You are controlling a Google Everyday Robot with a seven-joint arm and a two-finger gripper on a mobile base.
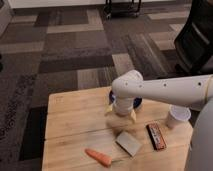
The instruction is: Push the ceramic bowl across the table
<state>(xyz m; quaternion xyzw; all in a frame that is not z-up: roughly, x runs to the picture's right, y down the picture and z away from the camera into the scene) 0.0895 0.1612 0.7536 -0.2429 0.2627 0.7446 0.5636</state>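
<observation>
The ceramic bowl point(137, 103) is dark blue and sits at the far middle of the wooden table point(75, 115). My white arm covers most of it, so only its right and left rims show. My gripper point(121, 113) points down just in front of the bowl's near rim, over the tabletop. Its two yellowish fingertips point(109, 109) stand apart with nothing between them.
An orange carrot point(98, 157) lies near the front edge. A white block point(129, 142) and a dark bar point(156, 136) lie to its right. A white cup point(178, 116) stands at the right edge. A black chair point(197, 35) stands on the carpet beyond the table.
</observation>
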